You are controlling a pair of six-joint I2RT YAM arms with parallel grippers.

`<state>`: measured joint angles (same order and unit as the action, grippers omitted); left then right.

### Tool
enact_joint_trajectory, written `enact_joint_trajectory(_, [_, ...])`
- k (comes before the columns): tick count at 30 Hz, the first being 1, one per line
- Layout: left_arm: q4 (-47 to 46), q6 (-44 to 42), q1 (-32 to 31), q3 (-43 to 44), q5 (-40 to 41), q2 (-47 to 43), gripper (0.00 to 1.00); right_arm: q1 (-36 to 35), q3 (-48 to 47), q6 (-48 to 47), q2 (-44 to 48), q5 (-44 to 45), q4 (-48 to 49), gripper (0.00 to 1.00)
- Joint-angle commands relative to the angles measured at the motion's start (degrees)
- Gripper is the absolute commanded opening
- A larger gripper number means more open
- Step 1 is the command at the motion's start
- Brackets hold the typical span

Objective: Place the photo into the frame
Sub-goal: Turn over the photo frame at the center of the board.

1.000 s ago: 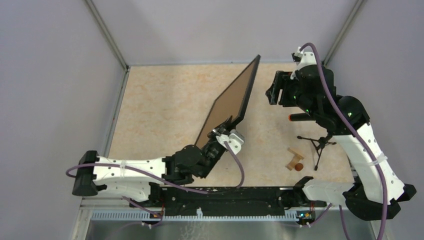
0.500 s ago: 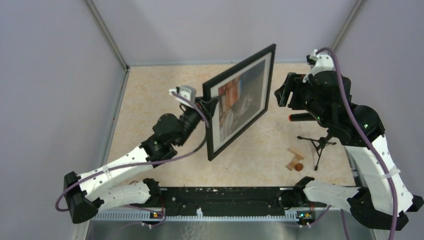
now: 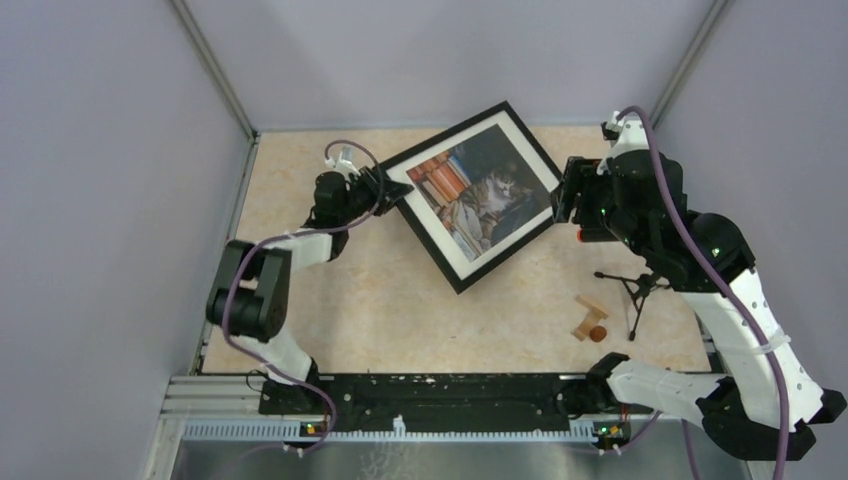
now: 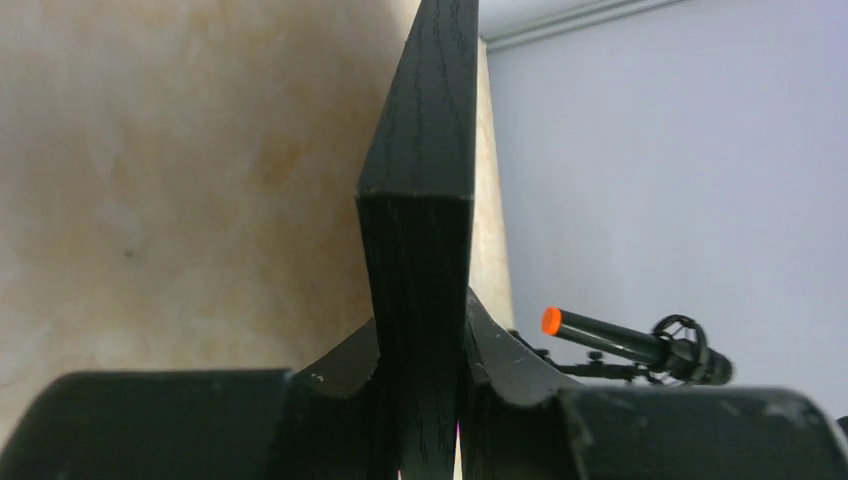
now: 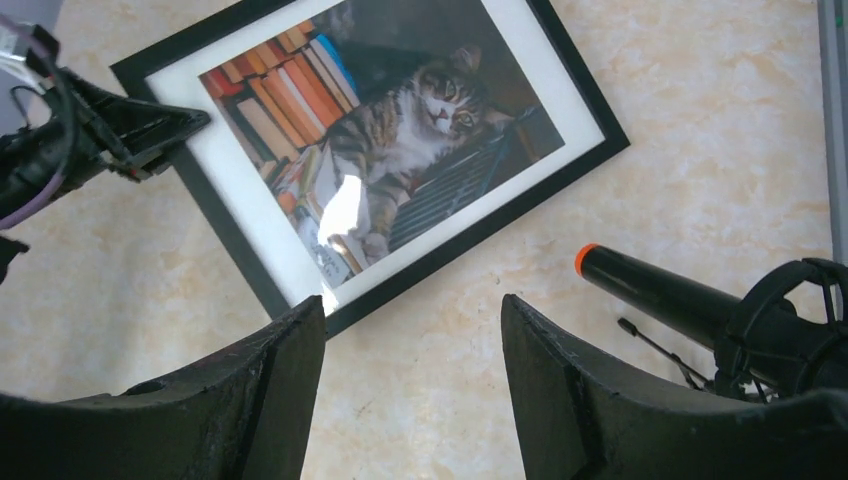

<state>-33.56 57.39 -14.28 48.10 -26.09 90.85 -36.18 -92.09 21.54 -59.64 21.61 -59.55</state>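
My left claw [image 4: 418, 350] is clamped on the frame [image 5: 480, 225], one finger on each face of its black wooden edge, right at the frame's left corner. My right claw [image 5: 410, 320] stands apart with nothing between its fingers, hovering just off the frame's right corner and looking down across the frame's lower edge.

The frame is turned face up over the middle of the tabletop [image 3: 330, 290], rotated so that its corners point outward like a diamond. Inside the frame sits the photo [image 5: 400, 140], a tabby cat lying among rows of books, ringed by the white mat [image 5: 235, 190], with the thin black border around that. The print looks square to the mat, with no edge poking out that I can see.

So I judge the main work done: the photo is in the frame and the picture side shows. I cannot tell whether the frame's far corners rest on the tabletop or hang above it in my grip. What I think is left is small: settle the frame flat, let my left claw release the corner, and draw both arms back.

To the right of the frame and nearer to me stands a black rod with an orange tip [image 5: 650, 290] on a little stand, and nearer still, well apart from the frame, lie some wooden blocks [image 3: 590, 320].
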Motion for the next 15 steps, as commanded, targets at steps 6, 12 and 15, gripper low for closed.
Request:
enact_joint_trajectory(6, [-27.98,20.48,-6.33,7.64,-13.54,23.96,0.00,0.33,2.77,-1.15,1.85,2.05,1.91,0.64])
enact_joint_trajectory(12, [-33.40,23.64,-11.79,12.61,-1.40,33.60,0.00,0.33,3.56,-0.66,1.80,1.04,1.89,0.64])
enact_joint_trajectory(15, [-34.32,24.83,-12.68,15.98,3.52,38.39,0.00,0.32,4.40,-0.20,1.97,0.81,1.37,0.64])
